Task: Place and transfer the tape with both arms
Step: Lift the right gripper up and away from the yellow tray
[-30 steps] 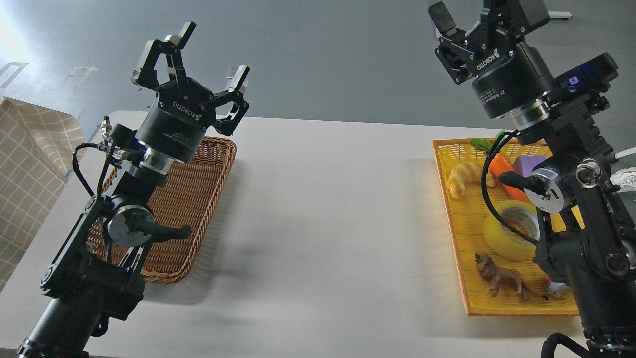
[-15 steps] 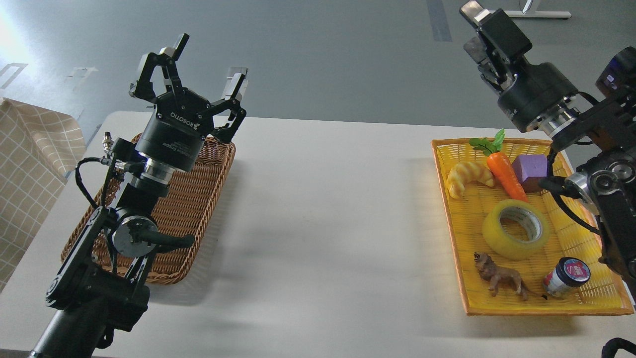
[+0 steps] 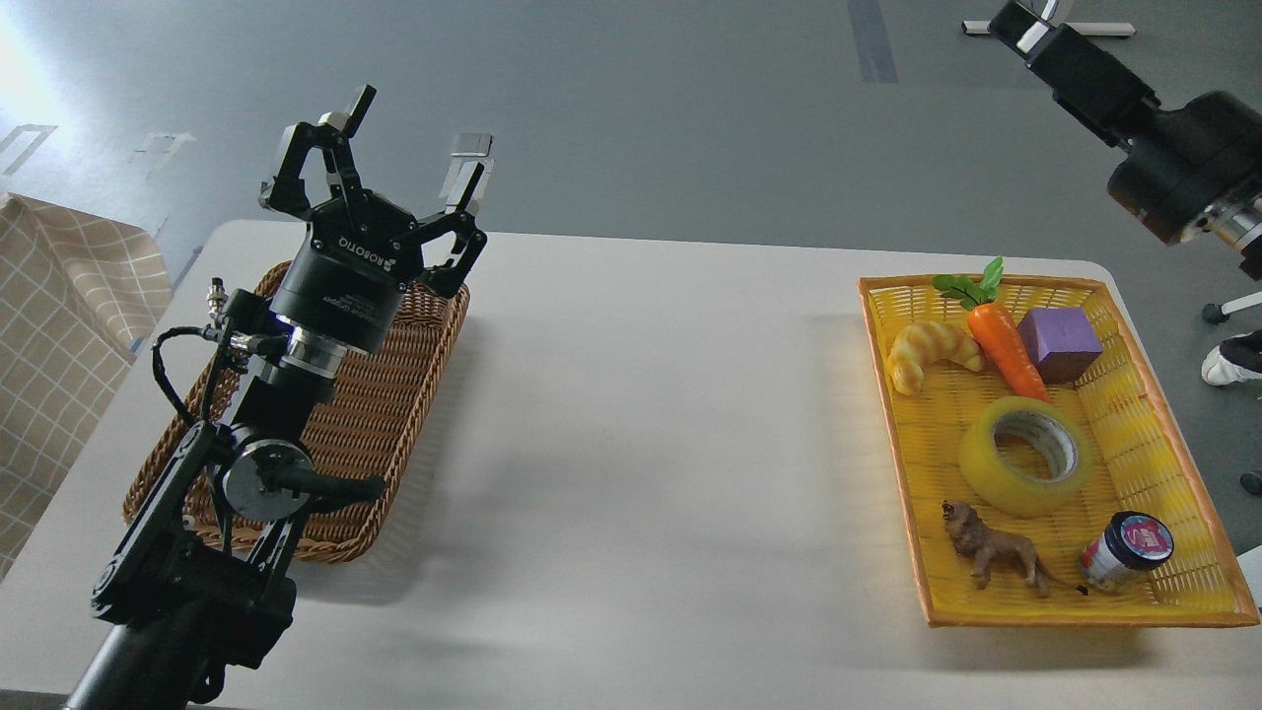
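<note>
The tape (image 3: 1025,457), a yellow translucent roll with a whitish core, lies flat in the middle of the yellow tray (image 3: 1085,618) at the right. My left gripper (image 3: 414,126) is open and empty, pointing up above the far end of the wicker basket (image 3: 394,394) at the left. My right gripper (image 3: 1025,30) is at the top right corner, high above and beyond the tray, far from the tape. It is seen side-on, so its fingers cannot be told apart.
In the tray with the tape are a croissant toy (image 3: 927,350), a carrot (image 3: 1006,345), a purple cube (image 3: 1060,343), a lion figure (image 3: 991,552) and a small jar (image 3: 1124,550). A checked cloth (image 3: 59,325) lies at the left of the white table (image 3: 641,444).
My right arm has swung slightly down and to the right, away from over the tray, uncovering the tape and the jar. My left gripper has sunk slightly and stays open.
</note>
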Robot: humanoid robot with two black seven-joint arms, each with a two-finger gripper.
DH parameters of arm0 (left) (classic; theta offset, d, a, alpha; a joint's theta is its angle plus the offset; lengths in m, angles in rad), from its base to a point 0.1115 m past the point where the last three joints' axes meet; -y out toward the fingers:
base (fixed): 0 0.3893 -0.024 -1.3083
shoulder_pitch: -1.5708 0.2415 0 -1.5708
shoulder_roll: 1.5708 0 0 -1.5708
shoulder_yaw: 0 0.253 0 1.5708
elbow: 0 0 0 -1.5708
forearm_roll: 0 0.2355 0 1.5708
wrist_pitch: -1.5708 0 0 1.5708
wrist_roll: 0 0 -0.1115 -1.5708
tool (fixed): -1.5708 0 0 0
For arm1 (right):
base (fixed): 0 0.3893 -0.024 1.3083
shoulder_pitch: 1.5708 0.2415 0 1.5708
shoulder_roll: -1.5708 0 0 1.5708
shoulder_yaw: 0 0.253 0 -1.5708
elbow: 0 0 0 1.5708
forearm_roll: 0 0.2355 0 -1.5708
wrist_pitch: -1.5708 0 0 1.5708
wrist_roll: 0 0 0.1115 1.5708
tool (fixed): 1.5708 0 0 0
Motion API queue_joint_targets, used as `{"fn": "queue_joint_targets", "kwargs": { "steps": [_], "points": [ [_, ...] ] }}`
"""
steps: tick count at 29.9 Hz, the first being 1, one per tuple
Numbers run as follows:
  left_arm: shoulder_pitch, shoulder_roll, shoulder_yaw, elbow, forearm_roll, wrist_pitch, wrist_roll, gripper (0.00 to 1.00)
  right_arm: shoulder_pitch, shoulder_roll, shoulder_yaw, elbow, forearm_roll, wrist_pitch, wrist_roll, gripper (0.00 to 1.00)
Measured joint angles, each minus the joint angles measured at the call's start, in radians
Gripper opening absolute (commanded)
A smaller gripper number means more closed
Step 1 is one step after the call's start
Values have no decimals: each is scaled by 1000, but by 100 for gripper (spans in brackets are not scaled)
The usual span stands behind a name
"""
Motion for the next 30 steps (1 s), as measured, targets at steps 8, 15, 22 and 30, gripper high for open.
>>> {"fn": "queue_joint_targets", "kwargs": {
  "steps": [8,15,22,30],
  "points": [
    [1,1,-8,9,2,9,0,98,-63,-1,76,10,129,9,-1,100],
    [-3,4,-11,9,4,12,1,98,-69,-20,83,10,147,-1,-45,100],
    [0,11,-38,5,4,13,1,98,-70,-117,71,48,149,20,-220,100],
    [8,2,-38,2,9,14,1,98,-96,-253,-1,61,113,57,-255,100]
  ]
}}
